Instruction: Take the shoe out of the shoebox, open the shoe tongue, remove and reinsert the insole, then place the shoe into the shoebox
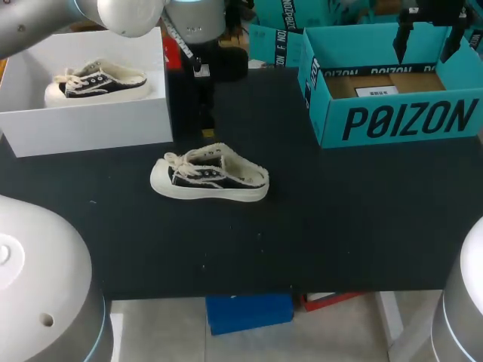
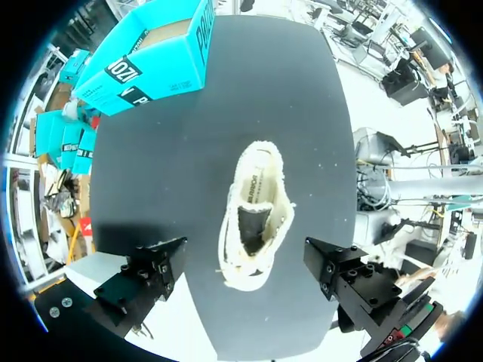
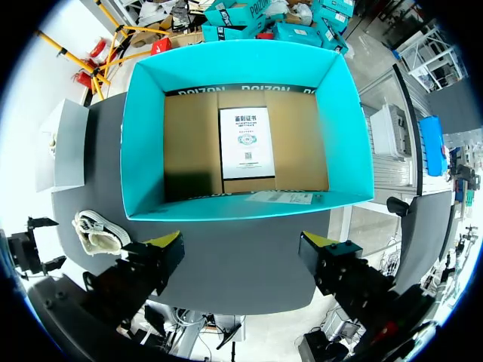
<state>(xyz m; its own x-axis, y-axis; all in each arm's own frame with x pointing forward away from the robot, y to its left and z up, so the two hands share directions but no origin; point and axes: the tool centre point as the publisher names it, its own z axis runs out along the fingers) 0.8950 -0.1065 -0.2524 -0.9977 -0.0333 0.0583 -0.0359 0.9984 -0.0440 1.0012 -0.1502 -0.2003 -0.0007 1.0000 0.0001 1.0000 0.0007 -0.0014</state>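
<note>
The left gripper (image 2: 243,247) hangs above the table with its two dark fingers spread wide. It holds nothing and touches nothing. Seen from its wrist, the shoe (image 2: 255,219) lies on the table below the gap between the fingers.

The right gripper (image 3: 241,241) is also spread wide and empty, its yellow tips well apart. It hangs over the open shoebox (image 3: 143,136), just above the near wall, touching neither wall nor floor.

A black table (image 1: 339,219) fills most of the head view. The shoebox is the largest thing on it: bright teal, lidless, standing at the far edge on the right arm's side. Its floor is brown cardboard. A white printed card (image 3: 247,142) lies flat in the middle of that floor, and a thin paper slip (image 3: 279,197) lies against the near inner wall.

A white box (image 1: 83,124), somewhat smaller, stands well apart from the shoebox, at the far edge on the left arm's side. A second shoe (image 1: 96,81) rests inside it on its sole.

The task's shoe stands upright on its sole on the bare table, well apart from the shoebox, about midway across. It is black canvas with a cream sole, cream laces and a frayed cream collar. Its heel points toward the shoebox's side and its toe points away.
</note>
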